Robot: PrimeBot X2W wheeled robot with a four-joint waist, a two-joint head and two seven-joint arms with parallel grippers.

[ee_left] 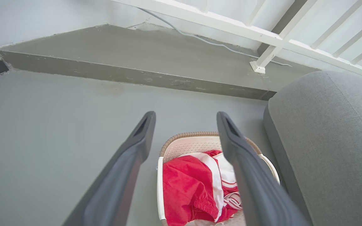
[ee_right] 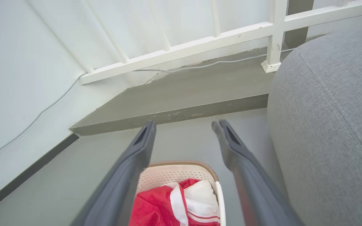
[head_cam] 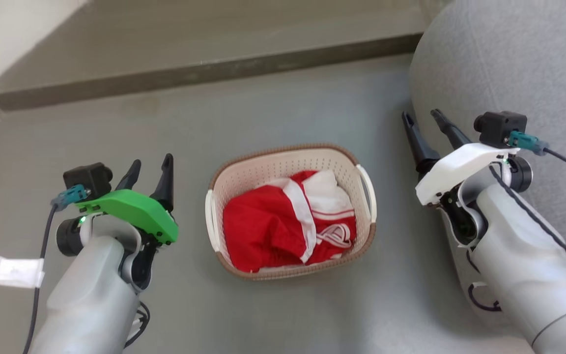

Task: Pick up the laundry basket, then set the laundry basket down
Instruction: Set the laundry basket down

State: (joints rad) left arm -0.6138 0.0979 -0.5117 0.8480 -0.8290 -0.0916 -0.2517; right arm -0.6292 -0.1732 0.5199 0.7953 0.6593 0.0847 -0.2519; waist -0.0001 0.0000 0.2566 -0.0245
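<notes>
The laundry basket (head_cam: 268, 172) stands on the grey floor at the middle of the head view, cream-white and perforated with a brown rim and a white loop handle on each side. A red and white garment (head_cam: 288, 221) fills it. My left gripper (head_cam: 151, 167), under a green cover, hovers open to the basket's left, clear of it. To the basket's right my right gripper (head_cam: 423, 117), white-covered, is open and apart from it too. The basket (ee_left: 184, 146) lies between and below the left fingers in the left wrist view, and the basket (ee_right: 174, 175) below the right fingers in the right wrist view.
A grey upholstered sofa (head_cam: 499, 64) bulges close beside my right arm. A raised concrete step (head_cam: 189, 54) runs across behind the basket, with a white railing (ee_right: 184, 53) and a thin cable along the wall above it. Bare floor surrounds the basket.
</notes>
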